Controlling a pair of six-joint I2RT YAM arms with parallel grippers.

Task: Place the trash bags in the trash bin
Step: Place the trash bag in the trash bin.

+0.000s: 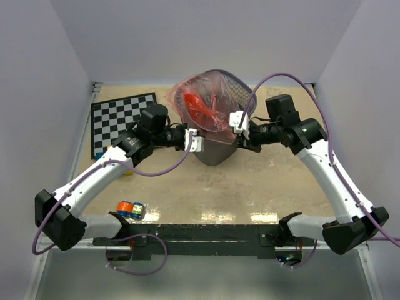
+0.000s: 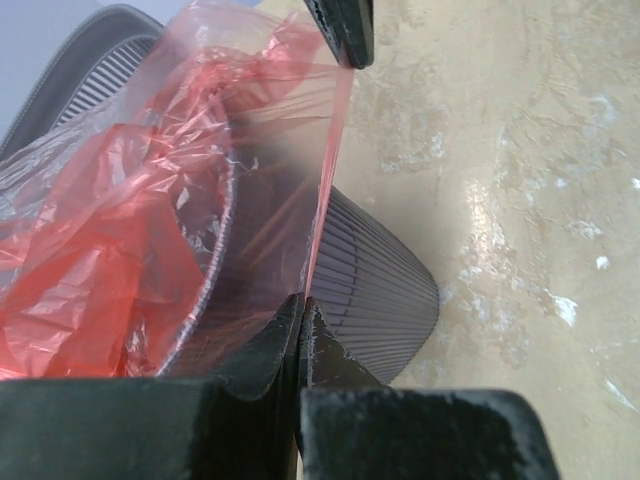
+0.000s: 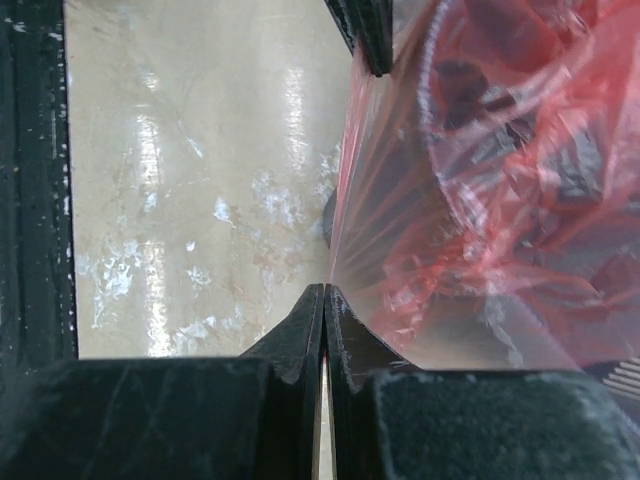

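The dark mesh trash bin [image 1: 216, 153] stands at mid table, tilted. A red translucent trash bag [image 1: 201, 105] is bunched in its mouth and spills over the rim. My left gripper [image 1: 199, 142] is at the bin's left side and my right gripper [image 1: 234, 125] at its right side. In the left wrist view my left gripper [image 2: 302, 306] is shut on a taut edge of the bag [image 2: 110, 230], which runs up along the bin [image 2: 385, 285]. In the right wrist view my right gripper [image 3: 325, 293] is likewise shut on the stretched bag [image 3: 480, 190].
A black-and-white checkerboard [image 1: 122, 122] lies at the left back. Small coloured blocks [image 1: 131, 209] sit near the front left, and a yellow piece [image 1: 128, 170] shows under the left arm. White walls close in the table on three sides.
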